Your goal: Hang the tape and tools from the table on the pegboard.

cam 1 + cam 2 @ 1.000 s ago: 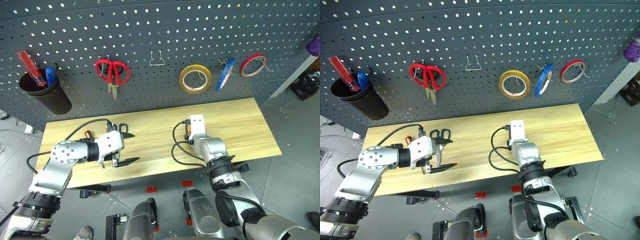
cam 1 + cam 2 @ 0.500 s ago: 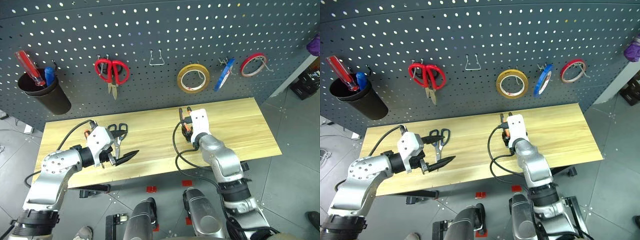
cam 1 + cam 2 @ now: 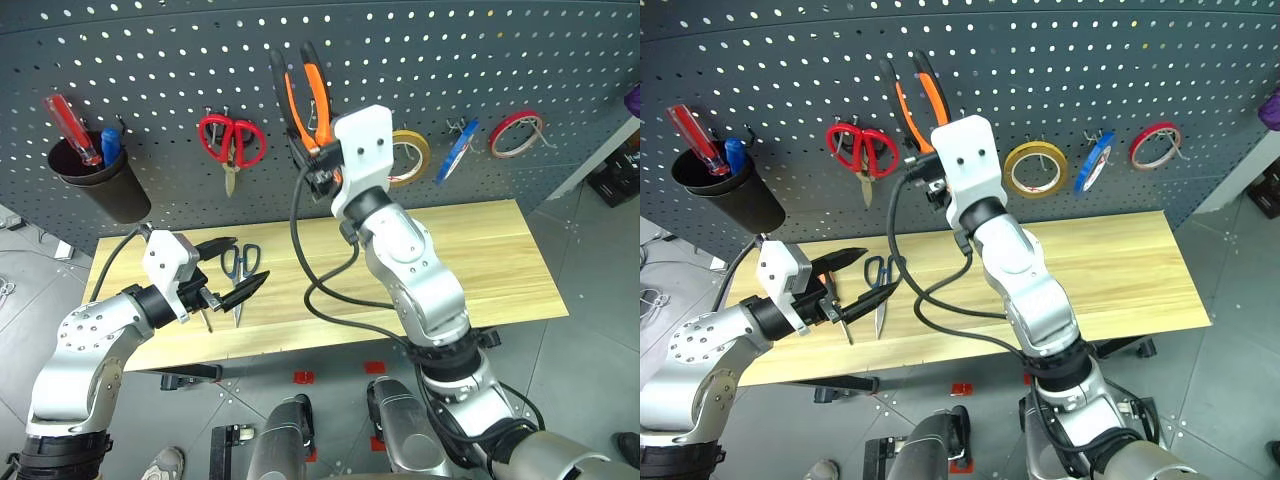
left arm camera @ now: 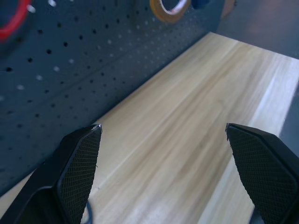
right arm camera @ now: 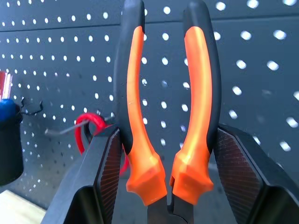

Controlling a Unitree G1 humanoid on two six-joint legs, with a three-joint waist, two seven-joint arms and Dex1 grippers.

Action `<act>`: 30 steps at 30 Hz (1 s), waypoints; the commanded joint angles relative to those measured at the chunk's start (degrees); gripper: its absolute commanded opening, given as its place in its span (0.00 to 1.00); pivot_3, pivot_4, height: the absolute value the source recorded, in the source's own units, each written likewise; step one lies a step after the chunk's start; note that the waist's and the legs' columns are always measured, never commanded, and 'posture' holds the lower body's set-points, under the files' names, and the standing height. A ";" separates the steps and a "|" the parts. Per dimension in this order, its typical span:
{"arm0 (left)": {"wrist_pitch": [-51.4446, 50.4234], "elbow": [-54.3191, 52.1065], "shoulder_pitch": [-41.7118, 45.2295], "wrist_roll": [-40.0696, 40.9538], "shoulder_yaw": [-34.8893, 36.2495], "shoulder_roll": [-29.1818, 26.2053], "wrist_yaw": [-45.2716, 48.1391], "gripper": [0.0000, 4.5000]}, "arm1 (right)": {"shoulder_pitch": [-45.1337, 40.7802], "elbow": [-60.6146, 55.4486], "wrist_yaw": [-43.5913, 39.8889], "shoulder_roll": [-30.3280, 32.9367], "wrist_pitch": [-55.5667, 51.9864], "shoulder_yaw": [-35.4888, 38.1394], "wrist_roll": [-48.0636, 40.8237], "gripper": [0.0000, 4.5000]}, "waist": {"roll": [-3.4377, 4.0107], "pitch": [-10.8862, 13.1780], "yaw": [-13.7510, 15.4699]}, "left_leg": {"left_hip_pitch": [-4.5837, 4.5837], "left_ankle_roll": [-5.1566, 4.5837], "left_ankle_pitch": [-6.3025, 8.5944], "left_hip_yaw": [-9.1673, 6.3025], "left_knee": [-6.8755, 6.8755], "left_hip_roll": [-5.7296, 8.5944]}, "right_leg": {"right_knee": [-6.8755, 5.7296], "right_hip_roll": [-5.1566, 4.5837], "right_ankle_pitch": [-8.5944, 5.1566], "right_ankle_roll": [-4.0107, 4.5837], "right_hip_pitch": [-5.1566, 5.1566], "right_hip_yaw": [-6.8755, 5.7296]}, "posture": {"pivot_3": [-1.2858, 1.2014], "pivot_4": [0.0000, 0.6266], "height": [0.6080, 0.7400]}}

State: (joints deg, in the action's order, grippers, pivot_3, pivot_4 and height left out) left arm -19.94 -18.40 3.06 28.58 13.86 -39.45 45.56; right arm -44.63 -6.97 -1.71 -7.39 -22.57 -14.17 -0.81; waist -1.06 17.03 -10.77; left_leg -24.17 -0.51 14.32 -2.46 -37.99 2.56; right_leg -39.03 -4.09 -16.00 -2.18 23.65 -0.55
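My right gripper (image 3: 318, 142) is raised in front of the pegboard (image 3: 450, 60), shut on the orange-handled pliers (image 3: 303, 95). The pliers' handles (image 5: 168, 93) point up against the board. The yellowish tape (image 3: 1034, 168) hangs on a hook just right of that hand. My left gripper (image 3: 883, 270) hovers open and empty over the left part of the table (image 3: 480, 260). The dark blue-handled scissors (image 3: 879, 305) lie on the wood beneath its fingers. A thin screwdriver shaft (image 3: 846, 328) sticks out from under that hand, and its handle is hidden.
Red-handled scissors (image 3: 230, 135) hang left of the pliers. A black cup (image 3: 90, 185) at the far left of the board holds a red-handled screwdriver. A blue tape roll (image 3: 458, 150) and a red tape roll (image 3: 515, 133) hang to the right.
My right gripper has lifted the pliers from the table up to the pegboard and tilted upward. My left gripper has risen a little and turned, staying open.
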 commanded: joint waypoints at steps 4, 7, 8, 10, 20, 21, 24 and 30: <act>-1.68 -3.46 4.17 0.64 -0.79 1.93 -3.88 0.99 | -15.91 16.35 1.32 -2.79 17.54 5.28 -0.19 0.59 | 0.05 0.20 0.01 | -0.01 0.01 -0.01 0.08 0.01 -0.01 | -0.04 0.01 0.02 0.04 0.07 0.01 | 0.43 0.51 1.00; -2.70 -4.06 6.43 0.29 -2.17 3.11 -5.63 0.99 | -20.80 25.32 1.47 -1.88 24.70 7.29 0.21 0.59 | 0.04 0.21 0.04 | -0.01 0.01 -0.01 0.14 0.05 -0.10 | 0.00 0.07 0.02 0.04 0.09 0.01 | 0.44 0.53 1.00; -3.04 -4.23 7.09 0.33 -2.41 3.48 -6.23 0.99 | -22.40 27.98 1.54 -1.69 26.50 7.96 0.22 0.59 | 0.03 0.22 0.05 | -0.01 0.01 -0.01 0.17 0.06 -0.10 | 0.01 0.07 0.02 0.04 0.09 0.02 | 0.44 0.53 1.00; -3.48 -4.49 8.25 0.36 -2.80 4.18 -7.35 0.99 | -25.35 33.14 1.85 -1.42 29.95 8.93 0.32 0.59 | 0.02 0.32 0.06 | -0.01 0.01 -0.01 0.23 0.04 -0.12 | 0.00 0.06 0.02 0.04 0.09 0.06 | 0.44 0.54 1.00; -3.59 -4.56 11.28 -0.77 -4.69 6.60 -10.44 0.99 | -32.85 60.25 5.18 -0.42 51.03 9.23 5.95 0.59 | -0.07 1.07 1.04 | 0.00 0.10 -0.07 0.29 0.04 -0.15 | -0.04 0.07 0.03 0.06 0.15 0.09 | 0.46 0.56 1.00; -3.69 -4.65 11.72 -0.81 -4.81 6.86 -10.75 0.99 | -32.78 61.91 5.76 -0.06 52.76 8.81 7.05 0.59 | -0.09 1.09 1.40 | 0.00 0.13 -0.08 0.31 0.04 -0.16 | -0.06 0.07 0.03 0.06 0.17 0.10 | 0.46 0.56 1.00; -3.99 -5.10 12.25 -0.89 -4.77 7.26 -11.17 0.99 | -32.04 65.33 7.50 1.02 56.16 7.80 10.03 0.59 | -0.09 1.21 2.20 | -0.01 0.25 -0.15 0.33 0.04 -0.17 | -0.06 0.07 0.04 0.07 0.17 0.10 | 0.47 0.57 1.00; -3.61 -5.39 11.69 -1.07 -4.35 7.25 -11.60 0.99 | -30.75 67.74 10.50 2.78 58.71 8.02 12.18 0.59 | -0.10 1.28 3.28 | -0.03 0.30 -0.18 0.32 0.04 -0.17 | -0.04 0.07 0.05 0.08 0.19 0.09 | 0.47 0.58 1.00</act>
State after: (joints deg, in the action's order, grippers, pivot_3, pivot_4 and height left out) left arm -24.41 -21.30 15.12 27.56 8.77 -32.25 34.32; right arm -74.86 61.74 7.41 -4.95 34.22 -6.82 11.30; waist -1.16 18.31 -7.49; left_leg -24.21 -0.21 14.13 -2.14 -37.95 2.39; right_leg -39.07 -4.03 -15.95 -2.10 23.84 -0.47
